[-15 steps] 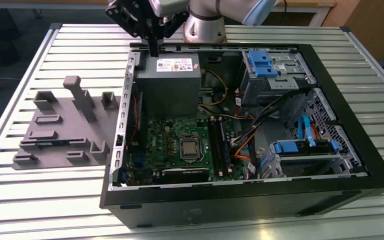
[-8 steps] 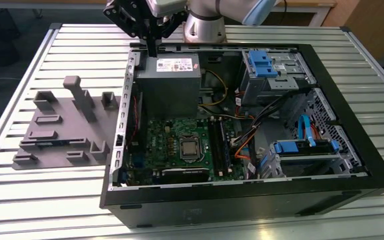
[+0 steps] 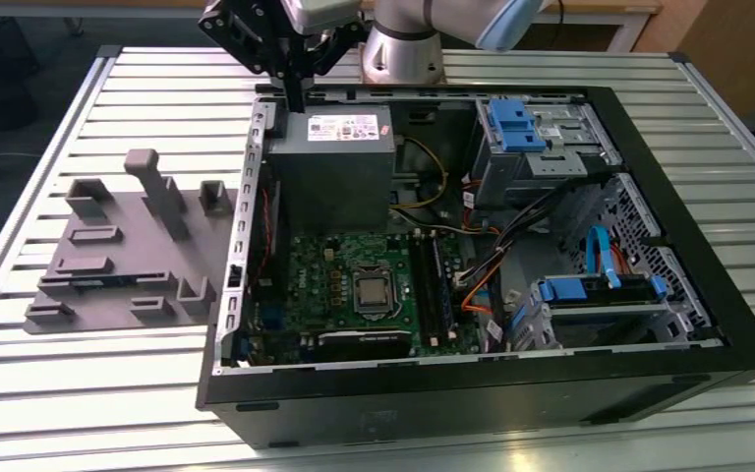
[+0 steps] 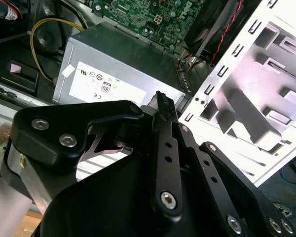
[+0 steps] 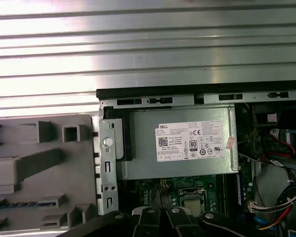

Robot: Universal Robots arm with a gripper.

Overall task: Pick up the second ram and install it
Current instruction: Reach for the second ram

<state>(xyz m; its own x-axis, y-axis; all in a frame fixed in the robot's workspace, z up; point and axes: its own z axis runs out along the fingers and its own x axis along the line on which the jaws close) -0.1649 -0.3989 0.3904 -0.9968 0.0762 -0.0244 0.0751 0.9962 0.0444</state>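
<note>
Above PC case (image 3: 483, 398) edge, gripper (image 3: 296, 98) closed w/ nothing held; second ram (image 5: 19, 203) mostly hidden in tray (image 5: 84, 168) slot.

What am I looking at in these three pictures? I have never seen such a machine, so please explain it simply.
It is one robot arm with a gripper at its end. The exterior view looks at the scene from outside; both wrist views come from cameras riding on the arm. On the slatted metal table lies an open computer case, showing its green motherboard and grey power supply. Beside it sits a grey tray; the second ram, a blue-green stick, seems to lie in it. The gripper hangs above the power supply, seemingly shut, holding nothing.
</note>
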